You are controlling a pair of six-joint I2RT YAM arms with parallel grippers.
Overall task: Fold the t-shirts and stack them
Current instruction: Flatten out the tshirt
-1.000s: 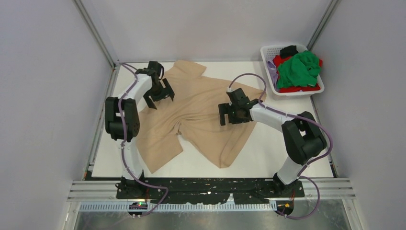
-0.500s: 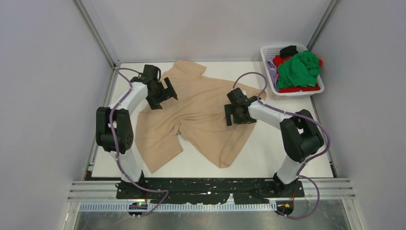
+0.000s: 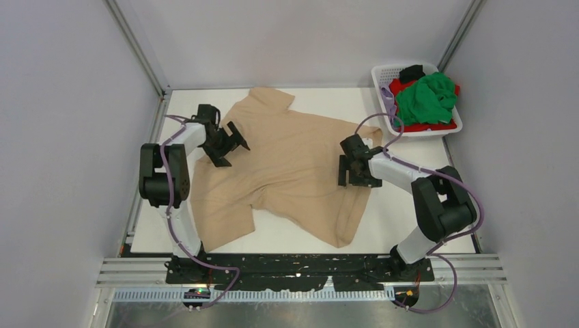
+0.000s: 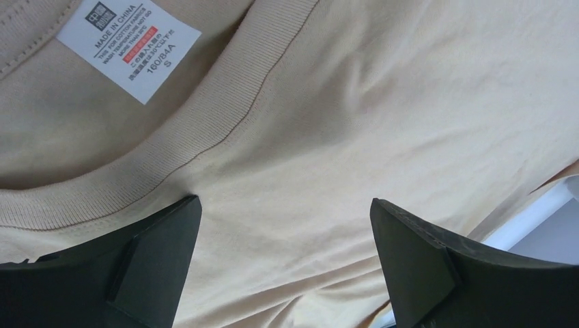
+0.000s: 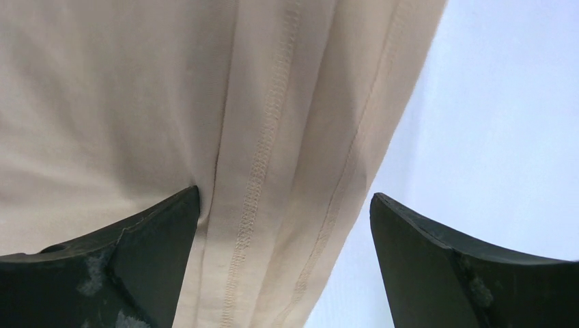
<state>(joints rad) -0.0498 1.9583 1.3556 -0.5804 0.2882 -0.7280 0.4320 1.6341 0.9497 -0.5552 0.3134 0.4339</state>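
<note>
A beige t-shirt [image 3: 287,164] lies spread on the white table, collar towards the left. My left gripper [image 3: 231,145] is open over its collar end. In the left wrist view the gripper [image 4: 283,205] straddles cloth just below the ribbed collar [image 4: 205,116] and its white label [image 4: 130,48]. My right gripper [image 3: 356,179] is open at the shirt's right edge. In the right wrist view the gripper [image 5: 283,195] straddles the stitched hem [image 5: 266,150] and bare table [image 5: 491,123]. Green [image 3: 427,99], red [image 3: 423,128], black [image 3: 412,72] and lilac [image 3: 388,99] shirts lie heaped in a basket.
The white mesh basket [image 3: 382,72] stands at the table's back right corner. Grey walls and metal frame posts close in the table on the left, back and right. The arm bases sit on a black rail at the near edge.
The left gripper has hardly moved sideways, and the right one has moved rightward. The beige shirt now lies wider and flatter, its right side drawn further right.
</note>
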